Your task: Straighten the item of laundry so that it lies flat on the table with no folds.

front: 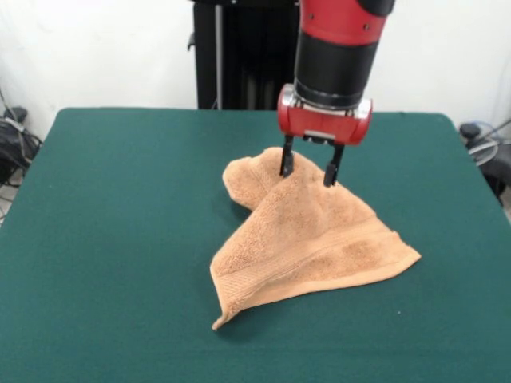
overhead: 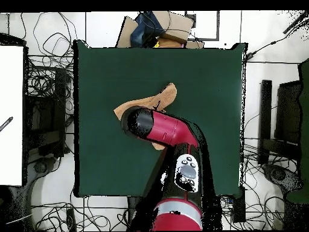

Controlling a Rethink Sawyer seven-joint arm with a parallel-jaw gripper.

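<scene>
The item of laundry [front: 311, 239], a light orange-tan towel, lies crumpled near the middle of the dark green table [front: 120, 239]. Its far part is folded into a rounded hump, and one corner points toward the near edge. My gripper [front: 309, 169] hangs straight down over the middle of the towel. It is open, with its two black fingertips [front: 286, 163] apart and hovering above the cloth's surface. In the overhead view the red arm [overhead: 172, 130] covers the gripper and most of the towel [overhead: 163, 96]. Only the towel's edges show on the table [overhead: 108, 151].
Cardboard boxes [overhead: 160, 27] stand just beyond one table edge in the overhead view. Cable tangles [overhead: 42, 78] and dark equipment [overhead: 283, 115] line both sides. A white panel [overhead: 11, 115] lies at the left.
</scene>
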